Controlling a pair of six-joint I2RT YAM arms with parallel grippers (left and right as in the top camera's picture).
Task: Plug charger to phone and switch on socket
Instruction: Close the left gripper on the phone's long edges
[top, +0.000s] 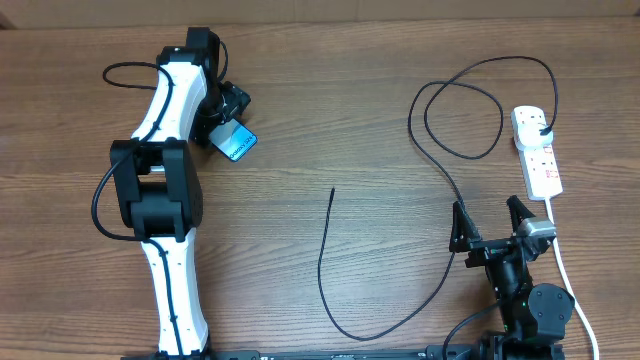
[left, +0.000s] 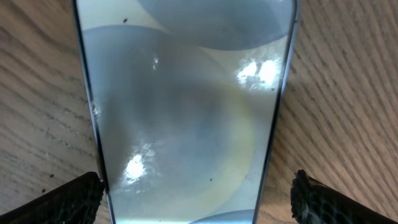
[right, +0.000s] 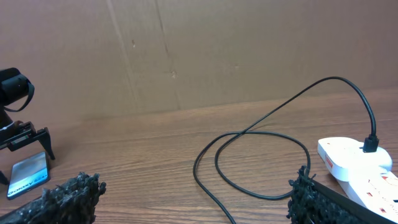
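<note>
One phone (left: 186, 112) between released left jaws, right jaws released; one charger (top: 321, 262), one socket (top: 540, 160)

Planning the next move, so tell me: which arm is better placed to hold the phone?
Left. The left claw, open, straddles the phone; the right claw, also open, sits far off near the socket.

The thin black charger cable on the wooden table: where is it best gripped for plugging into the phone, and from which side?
Just behind the free tip of the thin black charger cable, from above, jaws across it: that end lies straight and flat on the wooden table.
</note>
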